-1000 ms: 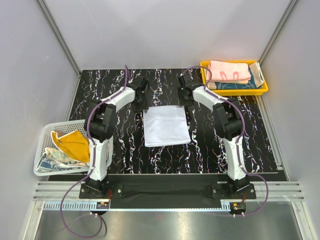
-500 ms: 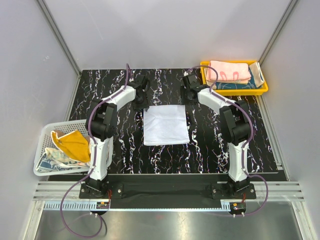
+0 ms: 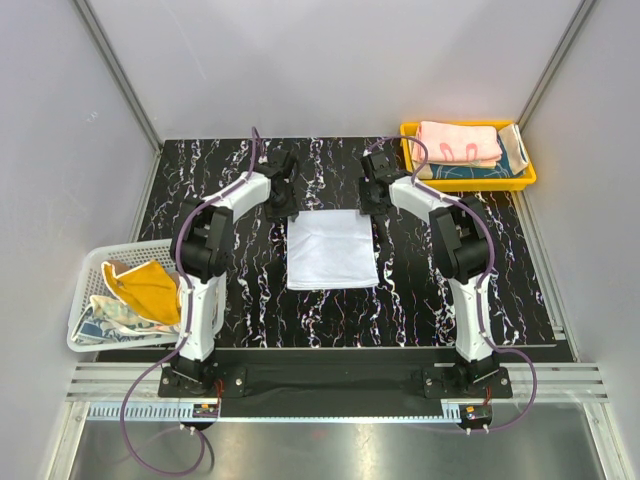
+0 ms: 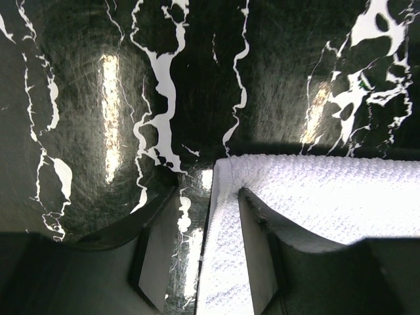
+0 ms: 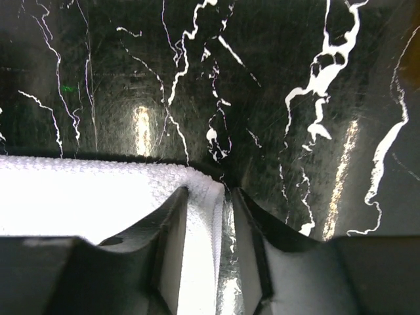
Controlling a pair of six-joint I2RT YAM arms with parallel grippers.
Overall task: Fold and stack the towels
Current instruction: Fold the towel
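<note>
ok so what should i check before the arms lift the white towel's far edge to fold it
1. left gripper straddles the white towel's far left corner: ok
2. right gripper straddles its far right corner: ok
3. jaws pinched on the cloth: not ok, both stand apart
4. towel lies flat on the table: ok
5. grip will catch every towel layer: cannot tell
</note>
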